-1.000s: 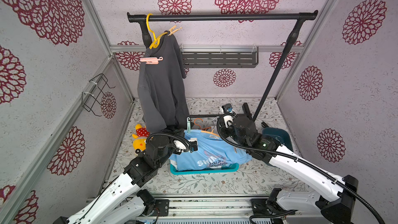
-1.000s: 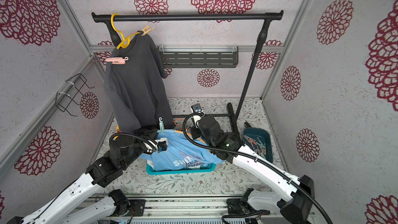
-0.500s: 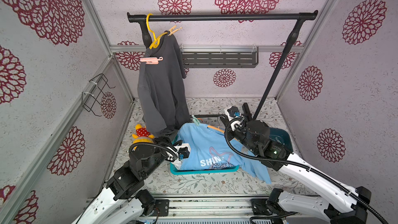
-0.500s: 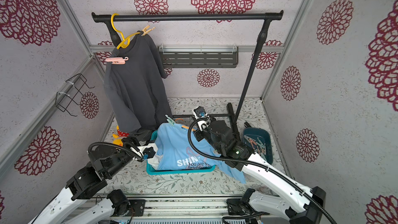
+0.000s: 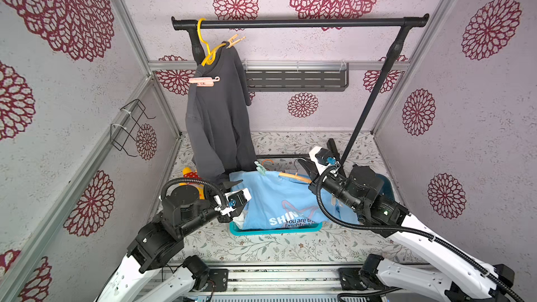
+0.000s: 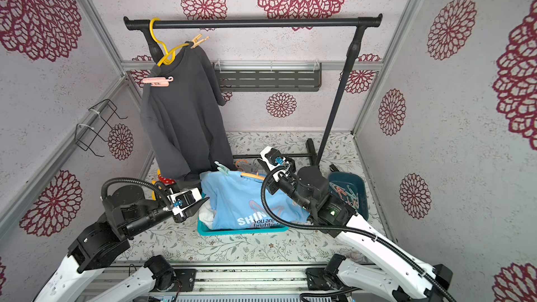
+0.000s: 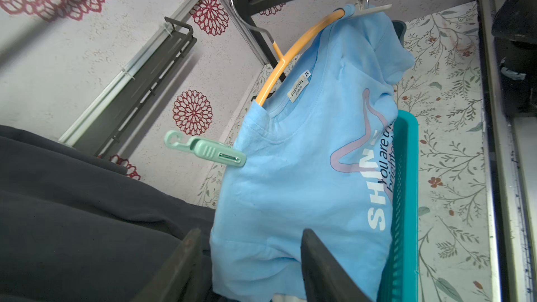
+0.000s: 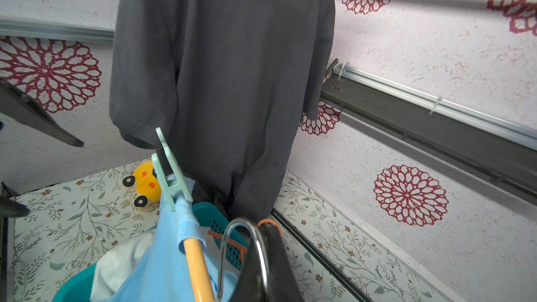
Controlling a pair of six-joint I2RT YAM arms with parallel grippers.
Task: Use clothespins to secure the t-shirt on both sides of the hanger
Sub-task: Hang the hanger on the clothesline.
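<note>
Nearest my base, on the floral-patterned surface (image 5: 261, 249), sits the teal plastic mesh basket (image 5: 276, 230). The light blue printed t-shirt (image 5: 276, 199) drapes into it from the orange plastic hanger (image 5: 294, 176).

My left gripper (image 7: 250, 230) is released, jaws apart and empty, close beside the shirt's near edge. My right gripper (image 8: 263, 245) is clenched on the hanger's metal wire hook (image 8: 232, 233) and holds the hanger tilted above the basket.

The mint-green plastic clothespin (image 7: 209, 151) is clamped on the shoulder at the hanger end toward my left arm. It lies ahead of and above the left gripper, its long axis sticking out away from the shoulder.

The next move, as I judge it, turns on the opposite shoulder. The hanger's long axis runs from my left-arm side across to my right gripper, so that end is nearest the arm that is busy. Spare pastel clothespins (image 6: 345, 193) lie in the dark teal bin (image 6: 361, 187) beside my right arm, well apart from my free left gripper.

The left wrist view shows a whitish flat piece (image 7: 373, 9) at that far shoulder. I take it for another peg, but cannot tell whether it grips the cloth. The right wrist view alone shows the mint peg's jaws closed over cloth and hanger tip.

Farthest back, the dark grey t-shirt (image 5: 218, 129) hangs from the black rail (image 5: 305, 23).
</note>
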